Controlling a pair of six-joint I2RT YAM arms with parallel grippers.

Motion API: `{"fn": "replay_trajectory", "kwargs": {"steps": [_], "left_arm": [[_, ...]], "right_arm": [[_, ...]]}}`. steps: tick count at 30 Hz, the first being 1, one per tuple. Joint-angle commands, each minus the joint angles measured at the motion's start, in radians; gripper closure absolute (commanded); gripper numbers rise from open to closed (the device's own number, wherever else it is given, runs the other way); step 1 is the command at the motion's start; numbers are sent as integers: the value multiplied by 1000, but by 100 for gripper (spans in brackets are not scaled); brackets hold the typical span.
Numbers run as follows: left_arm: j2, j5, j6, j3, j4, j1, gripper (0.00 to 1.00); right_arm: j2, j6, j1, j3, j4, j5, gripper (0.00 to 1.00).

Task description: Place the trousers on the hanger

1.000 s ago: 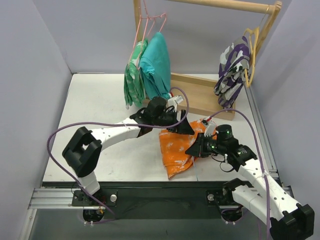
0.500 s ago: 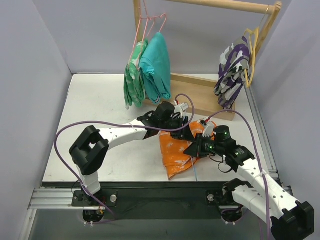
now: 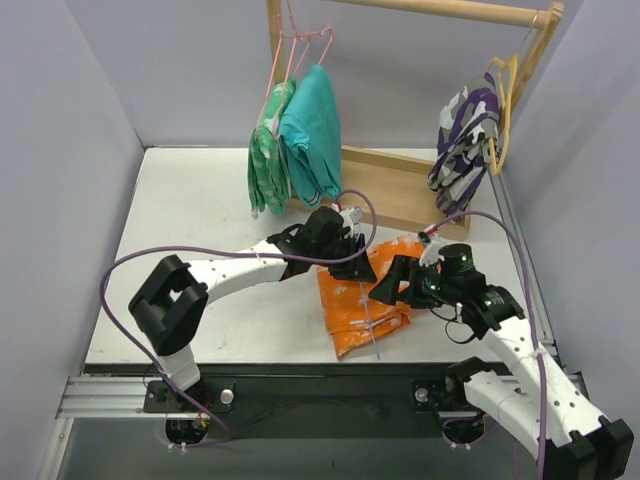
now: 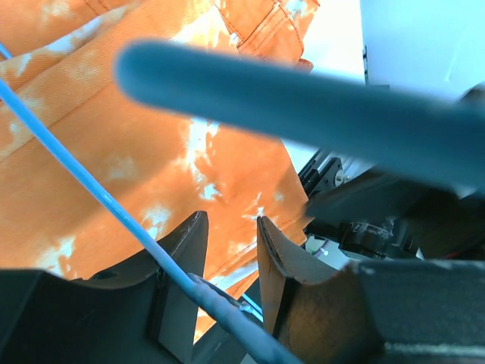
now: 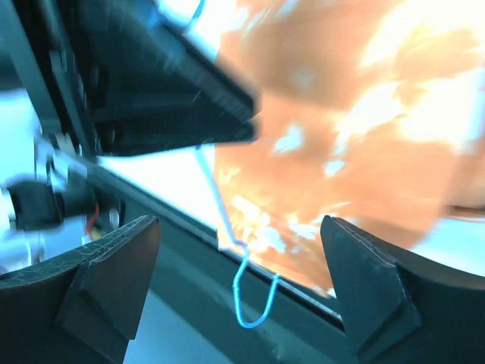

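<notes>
Hook of the hanger [image 4: 106, 197]: nearest of all, it is just past the near hem of the cloth, at the near edge of the table [image 3: 200, 220].
Hanger, place: the thin light-blue wire is held up over the trousers and runs from the near edge up to the left gripper.
Trousers [image 3: 350, 300]: orange with white spots, crumpled flat on the table, near and a little right of the middle. Their near end reaches almost to the table edge.
Right gripper [image 3: 388, 285]: over the right side of the trousers. Its jaws stand wide apart, with nothing between them.
Left gripper [image 4: 231, 220]: over the far end of the trousers, just left of the right gripper. The jaws are partly closed, with a gap at the tips. The hanger wire crosses the base of one finger, but I cannot tell if it is clamped.
Wooden rack [image 3: 400, 185]: at the far side of the table.
Left of the rack: a teal garment [image 3: 312, 125] and a green-and-white garment [image 3: 265, 165] hang on pink hangers [image 3: 300, 45].
Right of the rack: a purple-and-white garment [image 3: 460, 140] hangs on a yellow hanger [image 3: 505, 90].
</notes>
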Motion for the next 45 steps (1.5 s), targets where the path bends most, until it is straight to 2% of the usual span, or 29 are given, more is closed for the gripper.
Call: {"fn": "replay_trajectory", "kwargs": {"steps": [1, 6, 13, 22, 27, 30, 31, 33, 34, 36, 37, 41, 45], "left_arm": [[-71, -88, 16, -29, -53, 10, 100], [-96, -96, 22, -46, -51, 11, 100], [-105, -105, 25, -57, -51, 11, 100], [-116, -111, 21, -73, -42, 11, 100], [-117, -113, 19, -78, -39, 8, 100], [-125, -123, 22, -83, -45, 8, 100], [-128, -126, 25, -84, -45, 10, 100], [-130, -129, 30, -84, -56, 8, 100], [-131, -132, 35, -84, -61, 8, 100], [-136, -140, 45, -84, -76, 8, 100], [-140, -143, 57, -84, -84, 8, 100], [-159, -186, 105, -67, -145, 10, 100], [-182, -223, 160, -63, -183, 10, 100]], "right_arm": [[-4, -39, -115, 107, -133, 56, 8], [97, -83, -163, 173, -244, 93, 5], [159, -47, -161, 78, -256, 47, 7], [178, -23, -141, -23, -215, -11, 8], [206, 18, -103, -72, -104, -68, 11], [243, 29, -52, -54, -57, -57, 20], [260, 30, -42, -48, -34, -56, 30], [278, 33, -23, -14, -25, -42, 44], [293, 33, -12, 0, -23, -39, 57], [304, 29, 0, 41, -28, -27, 71], [313, 32, 5, 55, -41, -14, 86], [335, 33, 8, 123, -113, 7, 100], [317, 39, 8, 201, -153, 21, 100]]}}
